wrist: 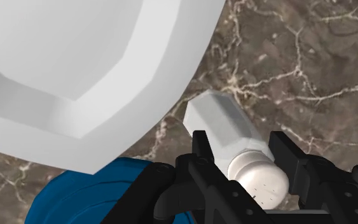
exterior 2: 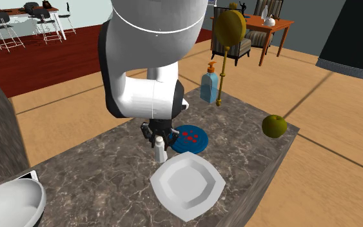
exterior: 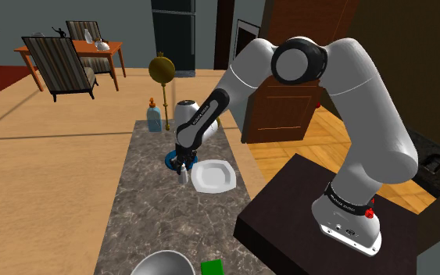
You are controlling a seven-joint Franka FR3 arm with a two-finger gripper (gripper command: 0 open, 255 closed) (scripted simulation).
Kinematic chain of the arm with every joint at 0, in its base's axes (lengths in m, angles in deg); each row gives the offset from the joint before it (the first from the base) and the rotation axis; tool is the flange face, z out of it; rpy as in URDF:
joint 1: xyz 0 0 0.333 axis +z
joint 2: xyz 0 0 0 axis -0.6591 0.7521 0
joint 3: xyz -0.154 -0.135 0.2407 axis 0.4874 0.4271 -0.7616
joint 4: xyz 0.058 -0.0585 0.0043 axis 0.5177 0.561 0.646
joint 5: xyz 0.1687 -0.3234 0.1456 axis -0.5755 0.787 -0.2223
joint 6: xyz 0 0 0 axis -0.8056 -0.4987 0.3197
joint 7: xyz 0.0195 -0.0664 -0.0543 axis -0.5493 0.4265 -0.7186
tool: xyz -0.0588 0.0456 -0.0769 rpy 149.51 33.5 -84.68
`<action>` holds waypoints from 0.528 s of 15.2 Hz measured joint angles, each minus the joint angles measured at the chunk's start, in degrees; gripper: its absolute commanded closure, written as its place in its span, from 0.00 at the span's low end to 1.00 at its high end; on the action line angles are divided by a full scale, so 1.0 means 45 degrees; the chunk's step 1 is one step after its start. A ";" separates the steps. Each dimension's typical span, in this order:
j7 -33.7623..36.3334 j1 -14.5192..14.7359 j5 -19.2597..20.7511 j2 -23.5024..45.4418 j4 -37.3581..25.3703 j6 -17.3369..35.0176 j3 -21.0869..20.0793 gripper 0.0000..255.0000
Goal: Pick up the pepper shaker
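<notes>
The pepper shaker (wrist: 219, 121) is a small white faceted bottle with a round, holed cap. It stands on the marble counter (exterior: 152, 219) between a white plate (exterior: 212, 176) and a blue plate (exterior: 171, 160). My black gripper (wrist: 244, 149) comes straight down over it and is shut on its cap, one finger on each side. In the shoulder view the gripper (exterior: 182, 166) covers the top of the shaker (exterior: 183, 177). In the second exterior view the shaker (exterior 2: 160, 152) stands upright under the gripper (exterior 2: 158, 137), its base on the counter.
The white plate (exterior 2: 187, 182) and the red-dotted blue plate (exterior 2: 189, 138) flank the shaker closely. Farther off stand a blue soap bottle (exterior 2: 209, 84), a gold ornament on a rod (exterior 2: 229, 29) and a green apple (exterior 2: 274, 126). A grey bowl (exterior 2: 9, 203) sits at the counter's near end.
</notes>
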 measured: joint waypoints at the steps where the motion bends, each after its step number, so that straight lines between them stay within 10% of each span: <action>1: 0.0000 0.0000 0.0000 0.0001 -0.0004 -0.0002 0.0001 1.00; 8: -0.0001 -0.0021 -0.0009 -0.0277 0.0127 -0.0163 -0.0014 1.00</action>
